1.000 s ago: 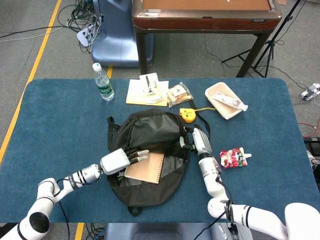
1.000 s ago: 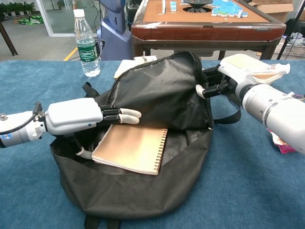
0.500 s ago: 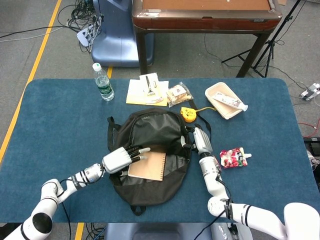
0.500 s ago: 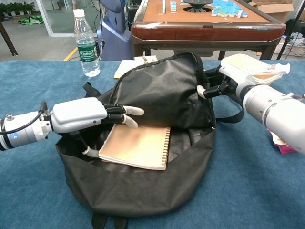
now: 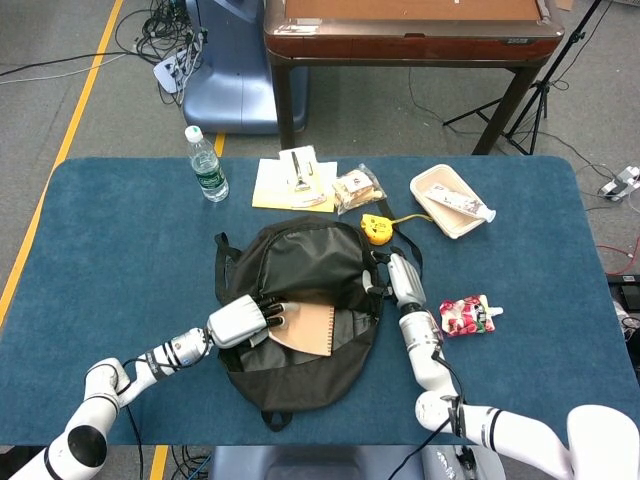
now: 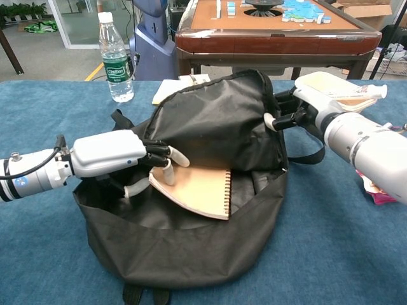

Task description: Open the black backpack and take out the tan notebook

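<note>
The black backpack (image 5: 300, 268) lies open in the middle of the blue table, its flap (image 6: 219, 121) raised. The tan spiral notebook (image 5: 311, 327) sits in the opening, and in the chest view the notebook (image 6: 200, 190) is tilted with its left edge lifted. My left hand (image 6: 117, 154) grips that left edge, fingers curled over the top and thumb beneath; the head view shows this hand (image 5: 243, 320) at the bag's left side. My right hand (image 6: 304, 107) holds the backpack's right upper edge by the strap, seen as the right hand (image 5: 401, 281) beside the bag.
Behind the bag are a water bottle (image 5: 206, 163), papers (image 5: 294, 181), a snack bag (image 5: 358, 189), a yellow tape measure (image 5: 375, 230) and a white tray (image 5: 450, 201). A red pouch (image 5: 466, 315) lies at the right. A brown table (image 5: 410, 35) stands beyond.
My left hand's fingers went from lying flat on the notebook to curling around its left edge, and that edge has lifted. The right hand has stayed on the backpack.
</note>
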Tool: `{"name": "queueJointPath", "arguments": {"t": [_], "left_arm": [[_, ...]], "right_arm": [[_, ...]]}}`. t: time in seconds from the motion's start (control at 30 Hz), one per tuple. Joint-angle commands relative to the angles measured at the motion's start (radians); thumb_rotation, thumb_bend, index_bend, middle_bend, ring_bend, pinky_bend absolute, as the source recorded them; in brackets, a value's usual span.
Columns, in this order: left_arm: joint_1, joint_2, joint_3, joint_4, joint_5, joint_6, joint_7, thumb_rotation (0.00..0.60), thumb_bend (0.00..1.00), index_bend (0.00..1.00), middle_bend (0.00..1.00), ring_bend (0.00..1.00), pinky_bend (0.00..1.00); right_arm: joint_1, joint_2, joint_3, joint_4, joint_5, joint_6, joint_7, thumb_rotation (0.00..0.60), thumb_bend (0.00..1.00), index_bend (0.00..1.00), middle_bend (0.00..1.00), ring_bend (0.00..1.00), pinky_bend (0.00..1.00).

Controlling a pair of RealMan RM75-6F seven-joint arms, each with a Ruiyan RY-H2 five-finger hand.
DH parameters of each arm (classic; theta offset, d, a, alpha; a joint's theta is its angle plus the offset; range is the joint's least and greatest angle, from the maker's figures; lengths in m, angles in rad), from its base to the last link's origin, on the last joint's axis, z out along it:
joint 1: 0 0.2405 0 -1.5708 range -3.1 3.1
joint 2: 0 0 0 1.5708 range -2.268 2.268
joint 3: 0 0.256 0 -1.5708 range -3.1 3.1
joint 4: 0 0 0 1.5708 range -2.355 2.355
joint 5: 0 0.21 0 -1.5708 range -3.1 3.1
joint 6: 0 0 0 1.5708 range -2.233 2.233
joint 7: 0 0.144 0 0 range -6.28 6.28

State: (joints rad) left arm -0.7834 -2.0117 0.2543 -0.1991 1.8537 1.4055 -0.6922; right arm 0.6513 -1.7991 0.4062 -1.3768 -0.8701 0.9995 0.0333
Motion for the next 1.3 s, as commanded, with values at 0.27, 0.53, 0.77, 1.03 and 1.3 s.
{"name": "queueJointPath", "arguments": {"t": [0.27, 0.53, 0.77, 1.03, 1.3], "left_arm": [[0.015, 0.008, -0.008, -0.030, -0.010, 0.078, -0.054, 0.600, 0.66, 0.61, 0.57, 0.48, 0.39], [0.027, 0.037, -0.048, -0.107, -0.041, 0.191, -0.119, 0.600, 0.66, 0.63, 0.64, 0.52, 0.44], [0.025, 0.091, -0.107, -0.257, -0.084, 0.248, -0.172, 0.600, 0.66, 0.65, 0.71, 0.57, 0.48], [0.024, 0.241, -0.161, -0.551, -0.119, 0.260, -0.156, 0.600, 0.66, 0.67, 0.76, 0.63, 0.52], [0.044, 0.414, -0.231, -0.869, -0.183, 0.230, -0.112, 0.600, 0.66, 0.68, 0.79, 0.67, 0.56]], "right_arm": [[-0.005, 0.019, 0.007, 0.003, 0.011, -0.020, 0.016, 0.600, 0.57, 0.79, 0.46, 0.31, 0.08], [-0.013, 0.028, -0.013, 0.024, -0.031, -0.035, 0.050, 0.600, 0.57, 0.79, 0.45, 0.30, 0.08], [-0.021, 0.035, -0.032, 0.042, -0.078, -0.040, 0.082, 0.600, 0.57, 0.79, 0.45, 0.29, 0.08], [-0.031, 0.042, -0.059, 0.068, -0.155, -0.035, 0.127, 0.600, 0.57, 0.77, 0.43, 0.28, 0.08], [-0.040, 0.053, -0.113, 0.076, -0.292, -0.014, 0.187, 0.600, 0.57, 0.75, 0.42, 0.26, 0.08]]}}
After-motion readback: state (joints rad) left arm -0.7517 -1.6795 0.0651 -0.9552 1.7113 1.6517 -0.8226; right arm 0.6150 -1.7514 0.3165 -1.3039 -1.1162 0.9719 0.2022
